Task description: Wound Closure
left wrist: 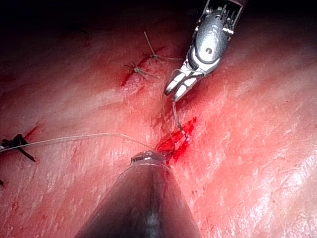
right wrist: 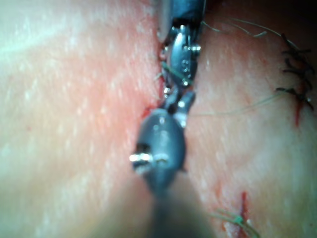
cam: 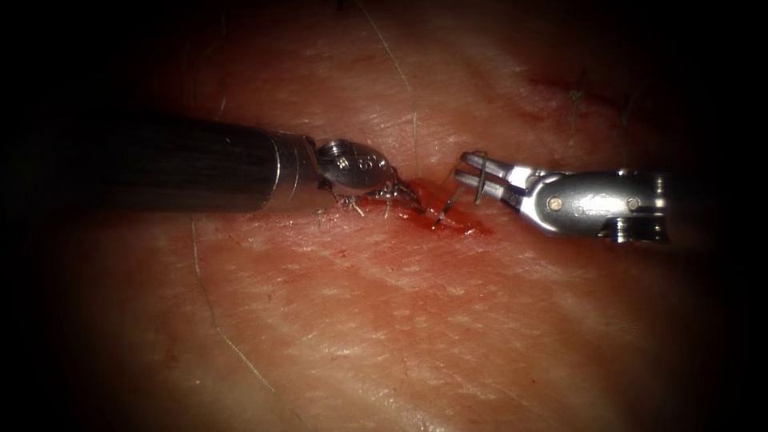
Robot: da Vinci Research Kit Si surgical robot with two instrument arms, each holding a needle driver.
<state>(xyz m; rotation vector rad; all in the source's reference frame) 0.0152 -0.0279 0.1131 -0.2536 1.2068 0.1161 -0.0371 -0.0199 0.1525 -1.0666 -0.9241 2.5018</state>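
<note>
The cut (cam: 448, 218) in the tissue is wet with red fluid. My right tool (cam: 474, 176) comes in from the right, shut on the curved needle (cam: 480, 178) near its back end. The needle's front part (cam: 445, 210) slants down into the cut's red patch. In the left wrist view the right tool (left wrist: 174, 90) hangs over the cut with the needle (left wrist: 177, 116) dropping into the red fluid (left wrist: 179, 139). My left tool (cam: 404, 192) rests its tip on the tissue at the left end of the cut, close to the needle's entry. A pale thread (left wrist: 74, 139) trails across the tissue.
Tied stitches with short cut ends (cam: 352, 205) lie on the closed part of the cut under the left tool. Dark stitches (right wrist: 297, 64) and green thread ends (left wrist: 141, 72) sit farther off. Pale thread (cam: 412, 120) runs up over the tissue.
</note>
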